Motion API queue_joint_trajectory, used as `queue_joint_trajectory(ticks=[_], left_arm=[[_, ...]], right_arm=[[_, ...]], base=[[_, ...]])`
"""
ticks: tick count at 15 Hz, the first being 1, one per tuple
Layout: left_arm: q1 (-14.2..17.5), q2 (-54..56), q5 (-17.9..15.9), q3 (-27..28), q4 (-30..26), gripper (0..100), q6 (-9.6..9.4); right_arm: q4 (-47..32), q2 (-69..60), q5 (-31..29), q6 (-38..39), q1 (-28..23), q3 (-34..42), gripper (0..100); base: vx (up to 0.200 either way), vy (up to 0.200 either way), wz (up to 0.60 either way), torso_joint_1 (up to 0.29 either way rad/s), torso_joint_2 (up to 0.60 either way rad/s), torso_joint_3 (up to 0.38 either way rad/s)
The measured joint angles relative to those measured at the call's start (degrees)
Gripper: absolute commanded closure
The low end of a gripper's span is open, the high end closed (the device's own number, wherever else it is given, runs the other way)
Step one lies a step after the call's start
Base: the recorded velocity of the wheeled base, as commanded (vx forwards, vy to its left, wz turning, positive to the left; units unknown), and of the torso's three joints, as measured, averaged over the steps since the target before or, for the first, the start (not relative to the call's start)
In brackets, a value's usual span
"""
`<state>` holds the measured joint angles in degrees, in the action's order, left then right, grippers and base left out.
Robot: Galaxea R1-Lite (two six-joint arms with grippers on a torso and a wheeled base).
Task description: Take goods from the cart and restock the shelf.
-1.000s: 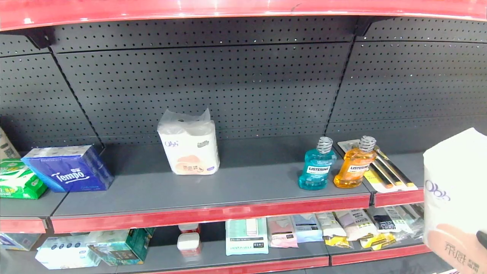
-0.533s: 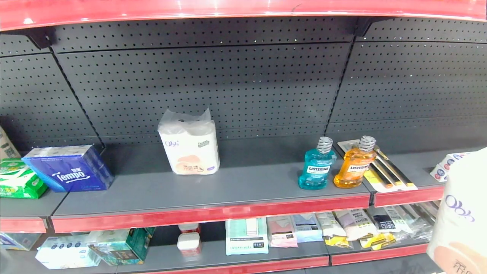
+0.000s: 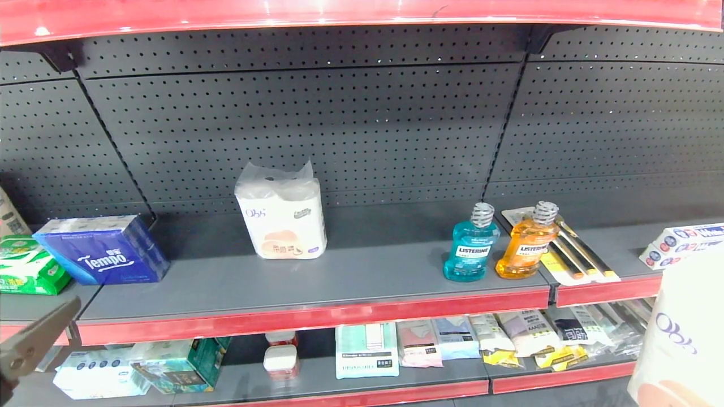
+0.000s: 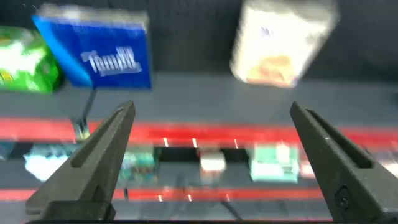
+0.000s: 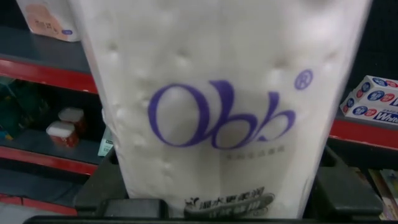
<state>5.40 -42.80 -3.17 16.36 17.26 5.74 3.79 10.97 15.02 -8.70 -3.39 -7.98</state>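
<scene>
White plastic-wrapped toilet-roll pack with purple lettering (image 3: 679, 339), upright, clamped in the right claw (image 5: 227, 199), low and right of the grey red-edged shelf (image 3: 317, 282), twin pack (image 3: 281, 212) standing up-left there, left claw (image 4: 211, 162) gaping wide, farther off.

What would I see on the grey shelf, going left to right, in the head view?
green pack → blue tissue pack → roll pack → blue bottle → orange bottle → white boxes
</scene>
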Motion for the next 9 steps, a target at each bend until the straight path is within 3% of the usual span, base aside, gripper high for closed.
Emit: queue_joint_trajectory(ticks=[2, 3, 4, 5, 6, 9], left_arm=[[1.8, -10.7, -3.3, -2.8, 16.6, 0, -0.49], [2.6, -16.2, -7.9, -4.9, 25.3, 0, -1.21], [3.3, -20.8, -14.3, -6.8, 30.4, 0, -2.13], [3.9, -24.8, -20.2, -8.2, 33.5, 0, -3.34], [4.4, -28.4, -23.9, -9.0, 34.7, 0, -4.79], [6.4, -39.0, -28.3, -5.4, 35.9, 0, -9.35]], right_arm=[[0.0, 0.1, 0.0, -0.2, -0.1, 0.0, 100], [0.0, 0.2, -0.1, -0.4, -0.1, 0.2, 100], [0.0, 0.4, -0.1, -0.5, 0.0, 0.3, 100], [-0.2, 0.4, -0.1, -0.5, -0.1, 0.5, 100], [-0.1, 0.5, -0.1, -0.5, -0.1, 0.5, 100], [-0.1, 0.7, -0.1, -0.8, -0.2, 0.6, 100]], base=[[0.000, 0.000, 0.00, 0.000, 0.00, 0.000], [0.000, 0.000, 0.00, 0.000, 0.00, 0.000], [0.000, 0.000, 0.00, 0.000, 0.00, 0.000], [0.000, 0.000, 0.00, 0.000, 0.00, 0.000], [0.000, 0.000, 0.00, 0.000, 0.00, 0.000], [0.000, 0.000, 0.00, 0.000, 0.00, 0.000]])
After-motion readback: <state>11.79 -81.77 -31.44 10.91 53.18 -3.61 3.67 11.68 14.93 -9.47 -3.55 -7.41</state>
